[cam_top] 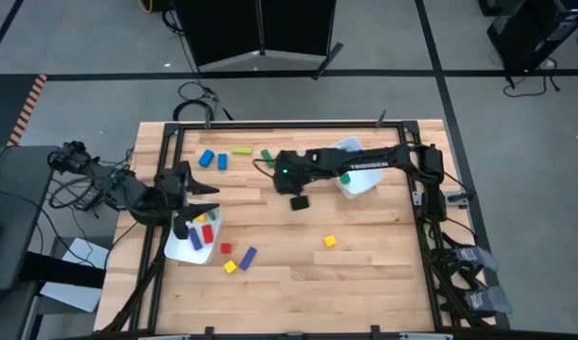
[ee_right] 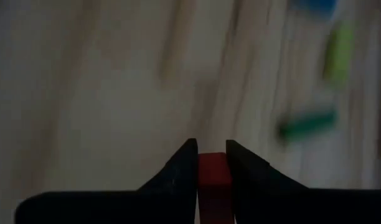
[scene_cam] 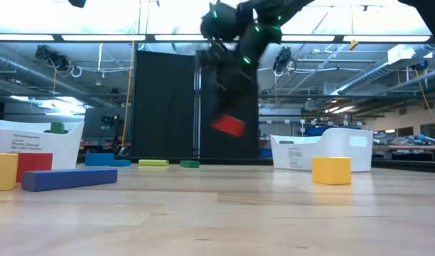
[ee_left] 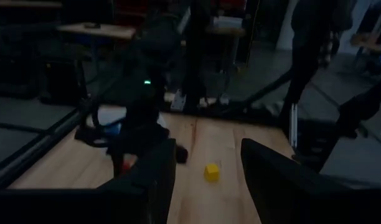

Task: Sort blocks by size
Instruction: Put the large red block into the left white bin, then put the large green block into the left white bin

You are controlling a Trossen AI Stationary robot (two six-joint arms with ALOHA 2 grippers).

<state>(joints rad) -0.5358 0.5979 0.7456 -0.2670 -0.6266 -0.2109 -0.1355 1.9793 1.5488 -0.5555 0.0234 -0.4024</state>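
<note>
The right gripper (ee_right: 211, 163) pinches a small red block (ee_right: 213, 180) between dark fingers, above the pale wooden table (cam_top: 365, 246); the left gripper (ee_left: 206, 177) hangs spread and empty.

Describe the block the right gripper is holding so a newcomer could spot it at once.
Find the right arm reaching across the table's middle from the white tray. Its right gripper is shut on a small red block, lifted clear of the wood. It is the only block off the table.
</note>
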